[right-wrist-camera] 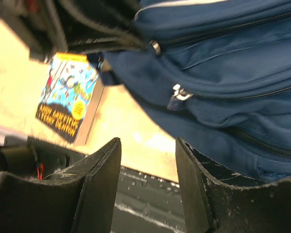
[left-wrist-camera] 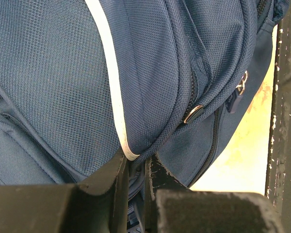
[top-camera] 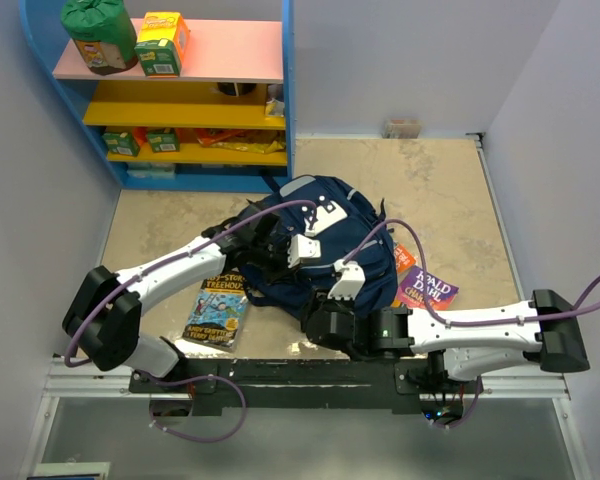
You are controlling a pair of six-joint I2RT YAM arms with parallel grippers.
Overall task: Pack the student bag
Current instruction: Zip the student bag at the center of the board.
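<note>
The student bag [top-camera: 325, 235] is a navy backpack lying on the tan table top, with a white patch near its top. My left gripper [left-wrist-camera: 138, 162] is shut on a fold of its fabric, right where the thin light stripe [left-wrist-camera: 111, 82] ends. A metal zipper pull [left-wrist-camera: 193, 114] hangs just right of that pinch. My right gripper [right-wrist-camera: 148, 143] stands open at the bag's near edge, with nothing between its fingers. Beyond its fingers lie the bag's front pockets and another zipper pull [right-wrist-camera: 177, 94].
A blue and yellow Treehouse book [top-camera: 217, 310] lies left of the bag; it also shows in the right wrist view [right-wrist-camera: 68, 102]. A purple Roald Dahl book [top-camera: 427, 287] lies at the bag's right. A blue shelf unit [top-camera: 180, 90] with boxes stands at the back left.
</note>
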